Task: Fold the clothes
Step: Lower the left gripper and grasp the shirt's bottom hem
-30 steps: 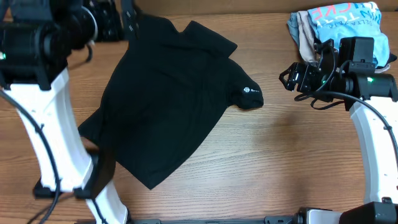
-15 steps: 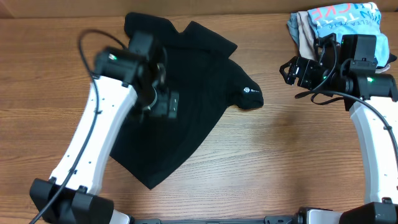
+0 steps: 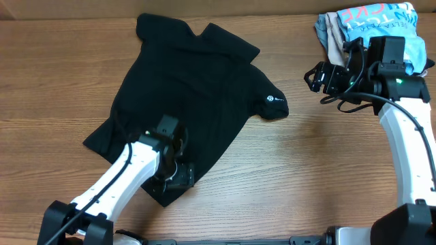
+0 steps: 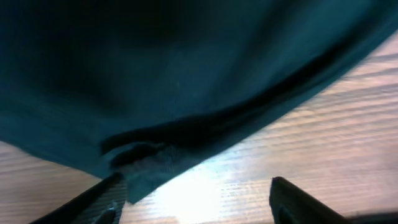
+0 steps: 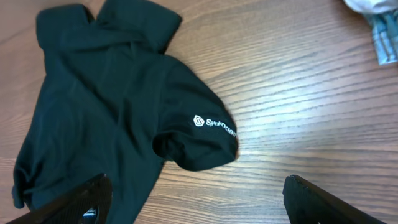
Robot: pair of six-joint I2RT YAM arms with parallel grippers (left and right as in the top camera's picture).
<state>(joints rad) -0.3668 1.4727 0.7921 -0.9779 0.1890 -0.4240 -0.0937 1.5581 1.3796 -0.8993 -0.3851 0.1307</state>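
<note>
The clothes, a black T-shirt (image 3: pixel 184 88), lie spread on the wooden table, with a small white logo (image 3: pixel 274 100) on the right sleeve. My left gripper (image 3: pixel 180 178) is low over the shirt's front hem. In the left wrist view its jaws (image 4: pixel 199 208) stand open over bare wood, and the hem corner (image 4: pixel 146 168) lies by the left finger (image 4: pixel 102 199). My right gripper (image 3: pixel 320 77) hovers open to the right of the logo sleeve. From the right wrist, the shirt (image 5: pixel 106 106) and logo (image 5: pixel 214 124) lie ahead of the open right gripper (image 5: pixel 199 205), which holds nothing.
A pile of other garments sits at the back right corner: a light blue printed shirt (image 3: pixel 371 20) over beige and grey pieces (image 3: pixel 334 42), just behind my right arm. A bit of that pile (image 5: pixel 379 28) shows in the right wrist view.
My left arm has swung from the back left, across the shirt, down to its front hem. Its jaws have narrowed somewhat. The right arm has barely moved.
</note>
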